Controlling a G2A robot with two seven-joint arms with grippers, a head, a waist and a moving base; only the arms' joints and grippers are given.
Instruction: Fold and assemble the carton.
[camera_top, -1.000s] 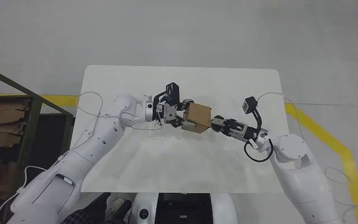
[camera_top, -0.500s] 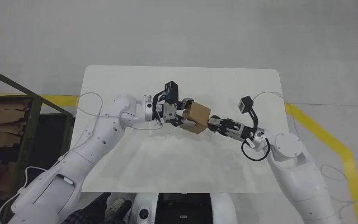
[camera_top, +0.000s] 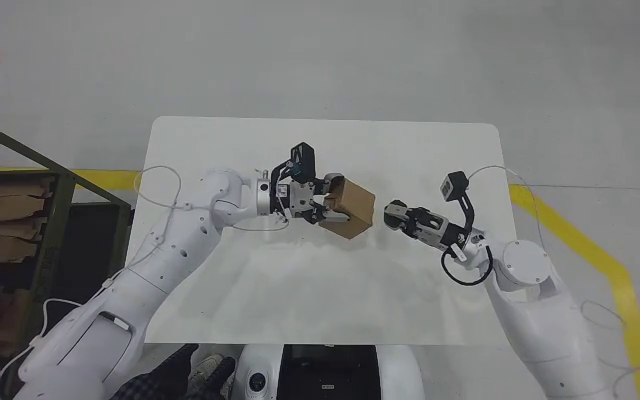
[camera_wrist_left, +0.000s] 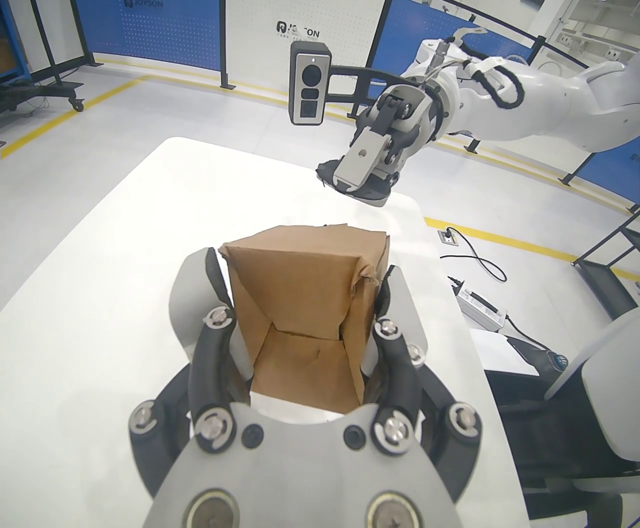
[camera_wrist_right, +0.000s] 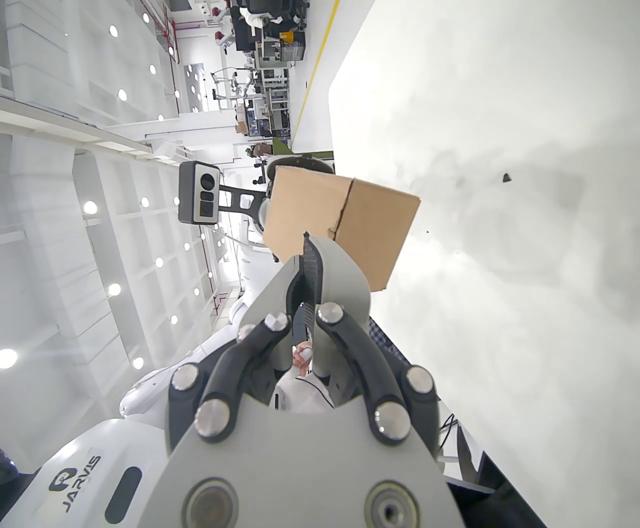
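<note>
A brown carton (camera_top: 349, 207) is held above the middle of the white table (camera_top: 200, 150), its open end toward the left arm. My left gripper (camera_top: 322, 203) is shut on the carton (camera_wrist_left: 305, 295), one finger on each outer side wall. Inside, the far flaps look folded in. My right gripper (camera_top: 393, 213) hangs a short way off the carton's closed end, not touching it, with its fingers pressed together and nothing between them. The right wrist view shows the carton (camera_wrist_right: 345, 220) just beyond the shut right gripper (camera_wrist_right: 306, 240).
A green rack (camera_top: 35, 230) with flat cardboard stands off the table's left side. Yellow floor tape (camera_top: 565, 230) runs past both sides. A small dark speck (camera_wrist_right: 506, 177) lies on the table. Bare table surface lies in front of and behind the carton.
The right gripper has pulled back from the carton's closed end, which it was touching before. The left gripper still holds the carton, turned slightly.
</note>
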